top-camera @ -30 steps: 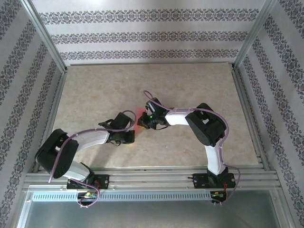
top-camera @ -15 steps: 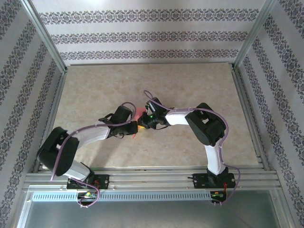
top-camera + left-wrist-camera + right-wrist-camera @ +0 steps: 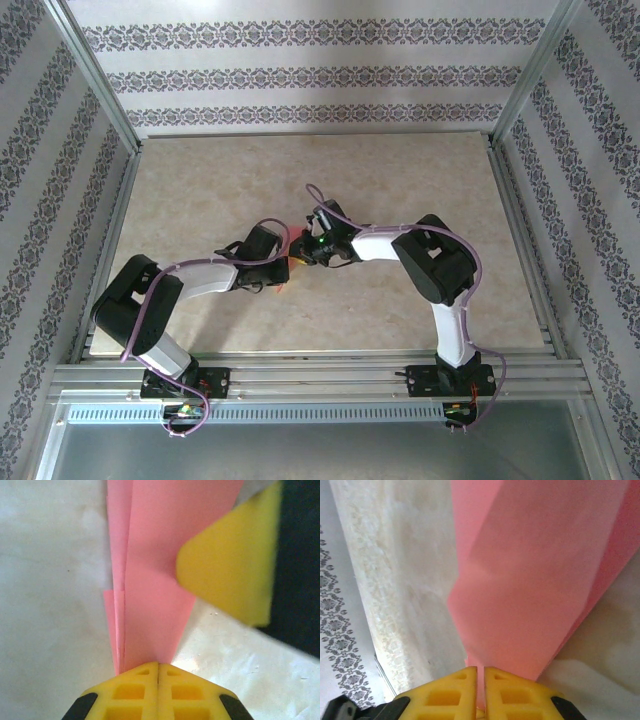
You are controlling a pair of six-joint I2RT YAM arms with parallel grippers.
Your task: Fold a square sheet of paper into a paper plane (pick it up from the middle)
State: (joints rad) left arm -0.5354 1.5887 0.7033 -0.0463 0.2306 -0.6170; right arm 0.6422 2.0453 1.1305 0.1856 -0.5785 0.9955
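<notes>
Near the middle of the table (image 3: 420, 170), the two arms reach in toward each other. Their tips are almost touching. From above, a small bit of pink shows between them.

The left claw (image 3: 158, 672) is pressed together. Its two yellow fingers meet with no gap and pinch the plane (image 3: 155, 555) at its narrow end. From there the pink paper gets wider as it goes away from the claw. It lies in a few long flat layers, with straight fold lines running along its left side. The pale table is under it. One yellow finger (image 3: 230, 565) of the other claw sits on the right edge of the paper, farther up.

The right claw (image 3: 481, 675) is opening at the plane. Its yellow fingers are very close, with just a thin slit between them, and pink paper is in that slit. The paper spreads out wide in front of this claw, and one long fold slants across it. The table shows beside the paper. A wall (image 3: 340, 655) with a dark flower pattern is at the left edge.
</notes>
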